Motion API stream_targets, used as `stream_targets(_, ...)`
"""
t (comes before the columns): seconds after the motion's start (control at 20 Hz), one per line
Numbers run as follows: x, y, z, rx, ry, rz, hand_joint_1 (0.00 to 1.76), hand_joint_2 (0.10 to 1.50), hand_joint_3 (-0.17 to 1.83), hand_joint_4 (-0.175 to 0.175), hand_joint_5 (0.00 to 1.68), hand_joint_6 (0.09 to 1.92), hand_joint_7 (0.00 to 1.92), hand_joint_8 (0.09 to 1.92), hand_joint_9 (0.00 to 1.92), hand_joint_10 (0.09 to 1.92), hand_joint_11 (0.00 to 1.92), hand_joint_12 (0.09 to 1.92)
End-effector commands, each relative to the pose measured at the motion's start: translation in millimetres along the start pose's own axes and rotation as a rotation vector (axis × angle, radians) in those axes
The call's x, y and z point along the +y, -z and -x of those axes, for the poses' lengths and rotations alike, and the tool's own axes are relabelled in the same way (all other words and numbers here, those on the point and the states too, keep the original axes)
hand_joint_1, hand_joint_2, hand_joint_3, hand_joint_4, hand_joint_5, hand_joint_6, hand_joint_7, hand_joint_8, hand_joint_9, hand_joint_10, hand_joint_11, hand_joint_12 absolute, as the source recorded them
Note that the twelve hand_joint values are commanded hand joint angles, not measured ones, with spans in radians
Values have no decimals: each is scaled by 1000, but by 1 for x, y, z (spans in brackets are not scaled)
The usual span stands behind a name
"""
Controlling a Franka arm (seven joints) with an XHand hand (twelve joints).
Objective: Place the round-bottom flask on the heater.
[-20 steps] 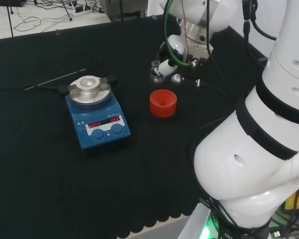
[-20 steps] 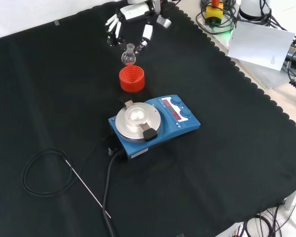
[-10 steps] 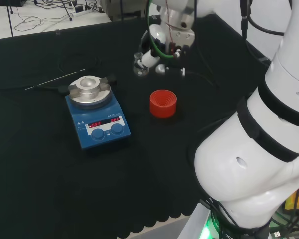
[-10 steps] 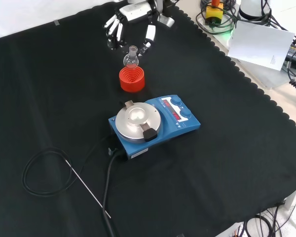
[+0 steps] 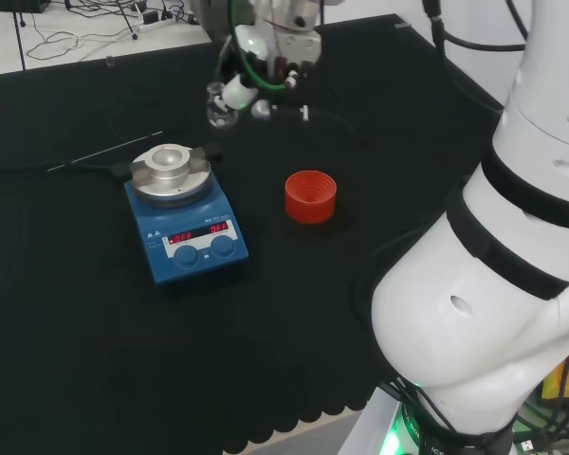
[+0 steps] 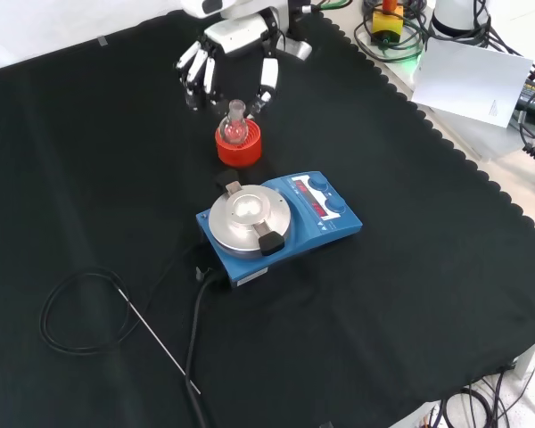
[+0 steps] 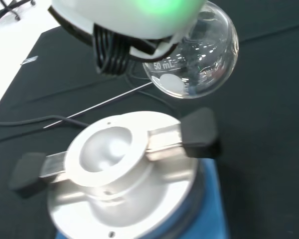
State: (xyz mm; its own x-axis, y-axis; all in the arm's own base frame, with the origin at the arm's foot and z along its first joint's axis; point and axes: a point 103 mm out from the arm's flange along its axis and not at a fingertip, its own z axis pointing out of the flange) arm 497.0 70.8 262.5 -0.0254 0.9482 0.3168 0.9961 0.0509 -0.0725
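Head view, left to right: the heater [image 5: 183, 210] sits on the cloth with its bowl-shaped top bare, and just beyond its far right edge the hand [image 5: 266, 47] carries the round-bottom flask [image 5: 220, 112] in the air. The fingers [image 6: 269, 76] curl round the flask's neck so the bulb hangs free, presumably to drop into that bowl, while the red ring stand [image 5: 310, 196] sits vacated farther right.

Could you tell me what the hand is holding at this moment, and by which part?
The hand holds the flask by its neck.

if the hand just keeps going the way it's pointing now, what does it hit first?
Probably the heater. The hand holds the round-bottom flask by the neck, and the wrist view looks past it at the heater's bowl-shaped top. Depth is unclear, so the flask may not be centred yet.
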Motion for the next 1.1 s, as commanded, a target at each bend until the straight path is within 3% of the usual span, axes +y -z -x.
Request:
stream_targets(0.05, 20, -16, -47, -25, 60, -54, 1160, 602, 828, -45, 1215, 857, 559, 679, 777, 575, 361, 1338)
stream_targets(0.5, 36, -34, -66, -35, 82, -106, 1162, 597, 834, -50, 1219, 854, 548, 678, 777, 575, 365, 1337)
stream_targets(1.1, 43, -60, -60, -20, 76, -159, 1164, 591, 841, -53, 1223, 851, 531, 677, 774, 574, 365, 1336)
